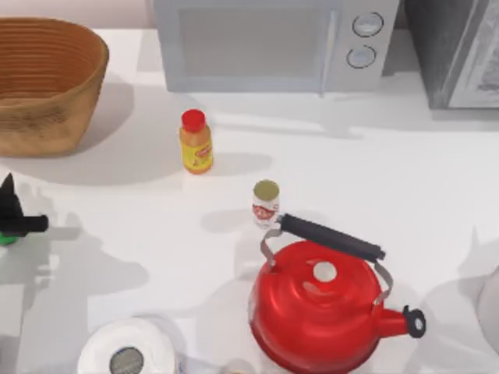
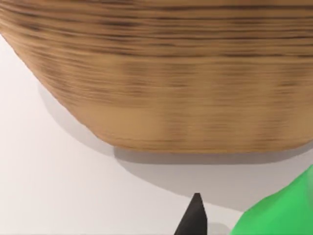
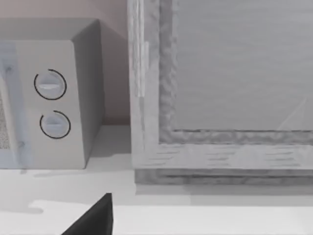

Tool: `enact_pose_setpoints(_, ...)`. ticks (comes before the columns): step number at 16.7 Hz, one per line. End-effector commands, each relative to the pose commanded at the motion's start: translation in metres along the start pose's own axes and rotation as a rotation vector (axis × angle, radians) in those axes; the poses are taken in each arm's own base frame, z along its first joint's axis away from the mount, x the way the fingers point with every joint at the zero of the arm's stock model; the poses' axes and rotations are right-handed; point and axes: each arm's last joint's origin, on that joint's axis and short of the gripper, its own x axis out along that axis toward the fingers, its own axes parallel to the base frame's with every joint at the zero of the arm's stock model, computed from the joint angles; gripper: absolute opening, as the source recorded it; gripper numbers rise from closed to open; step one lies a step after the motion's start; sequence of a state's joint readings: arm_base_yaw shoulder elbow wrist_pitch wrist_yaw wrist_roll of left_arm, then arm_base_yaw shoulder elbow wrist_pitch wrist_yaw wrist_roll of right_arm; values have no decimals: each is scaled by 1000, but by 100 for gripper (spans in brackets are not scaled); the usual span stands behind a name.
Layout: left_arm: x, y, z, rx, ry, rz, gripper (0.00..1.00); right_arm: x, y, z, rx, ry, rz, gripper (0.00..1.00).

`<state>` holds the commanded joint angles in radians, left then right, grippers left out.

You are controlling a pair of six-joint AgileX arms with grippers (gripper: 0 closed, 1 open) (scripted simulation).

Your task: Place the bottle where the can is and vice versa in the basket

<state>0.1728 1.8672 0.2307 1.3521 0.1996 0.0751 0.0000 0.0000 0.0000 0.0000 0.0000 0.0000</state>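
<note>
**A white desk with a basket, a bottle and a can**

A white desk (image 1: 405, 179) is carrying everything here. At the far side a grey microwave (image 1: 273, 43) is standing, and a grey box-like thing (image 1: 456, 51) is sitting to the right of it. The right wrist view is looking at these two from close by, with the microwave's two round knobs (image 3: 51, 103) showing.

The basket (image 1: 47, 82) is sitting at the far left corner of the desk. It is big, brown and woven. The left wrist view is looking right at its ribbed side (image 2: 166, 78).

The bottle (image 1: 196, 142) is standing upright on the desk, to the right of the basket and well apart from it. It is yellow with a red cap. The can (image 1: 266, 203) is standing upright too, nearer and a bit more to the right, apart from the bottle. It is just beside the black handle of a big red kettle (image 1: 320, 308). A roll of white paper (image 1: 127, 351) is sitting at the near edge, left of the kettle.

The left gripper (image 1: 12, 214) is hanging at the left edge of the desk, nearer than the basket. I cannot tell how wide its jaws are. The right arm is peeking in at the right edge, and I cannot tell how its jaws are standing either.
</note>
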Motion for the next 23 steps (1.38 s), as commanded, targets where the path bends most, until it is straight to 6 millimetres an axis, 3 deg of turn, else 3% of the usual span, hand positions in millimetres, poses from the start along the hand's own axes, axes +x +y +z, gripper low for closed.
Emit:
enact_pose_setpoints(4,-7,6,13,-9,-52,63,0,0,0,0,0,0,0,100)
enact_pose_setpoints(7,-11,16,38,-17,-143,155,0,0,0,0,0,0,0,100)
enact_pose_setpoints(14,3,34,139,-31,-319,268,0,0,0,0,0,0,0,100)
enact_pose_setpoints(23,38,8,249,-27,-55,84,0,0,0,0,0,0,0,100)
